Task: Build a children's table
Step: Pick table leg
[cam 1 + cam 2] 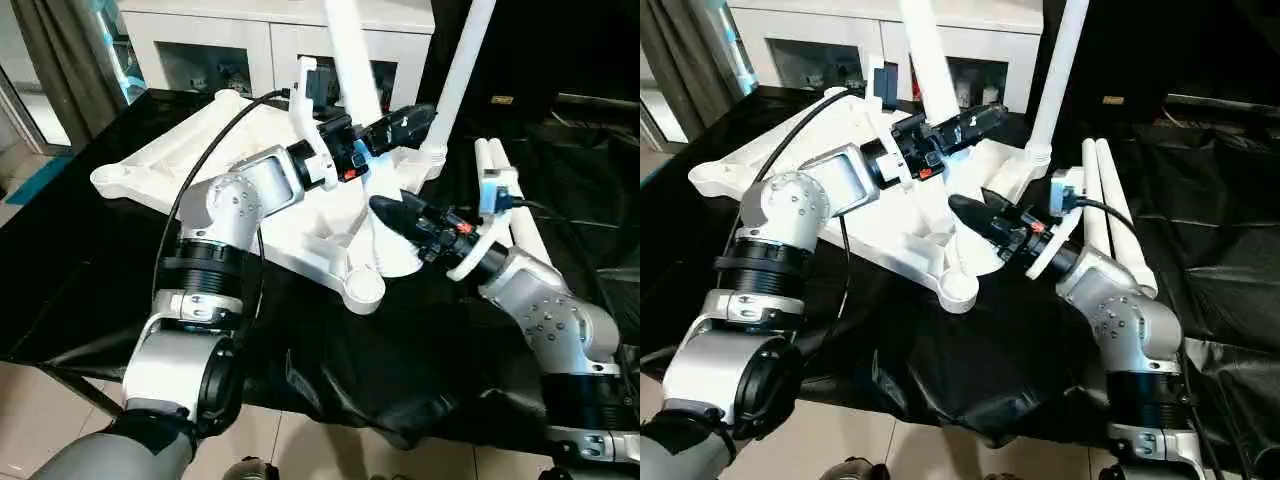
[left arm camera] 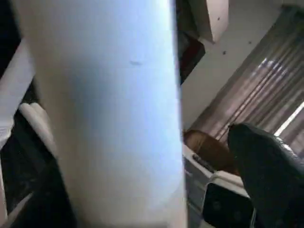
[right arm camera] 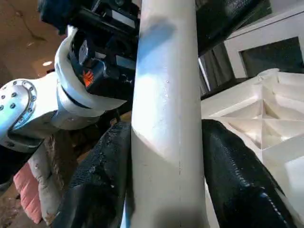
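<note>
The white plastic rectangular tabletop (image 1: 200,165) lies upside down on the black-draped bench (image 1: 80,290), its ribbed underside facing up, one round corner socket (image 1: 362,291) jutting toward the bench's near edge and its far side close to the white cabinet with glass doors (image 1: 215,50) beyond the bench's far edge. Over the middle of the tabletop the left gripper (image 1: 385,128) reaches across with its black fingers spread wide around a long white tapered tube leg (image 1: 352,60) that is held tilted in the air above the underside; in the left wrist view that leg fills the space beside one black fingertip (image 2: 266,166) with a clear gap between them, so the fingers are not pressing on it. Lower on the same leg, just above the tabletop, the right gripper (image 1: 395,215) is closed on the tube, and the right wrist view shows its two black fingers (image 3: 237,175) pressed against either side of the white shaft. To the right of this, a second white tube leg (image 1: 465,70) stands upright in the socket at the tabletop's far right corner. Further right, two more white tube legs (image 1: 515,220) lie side by side on the black cover near the bench's right edge, running from far to near, partly behind the right arm's white wrist
</note>
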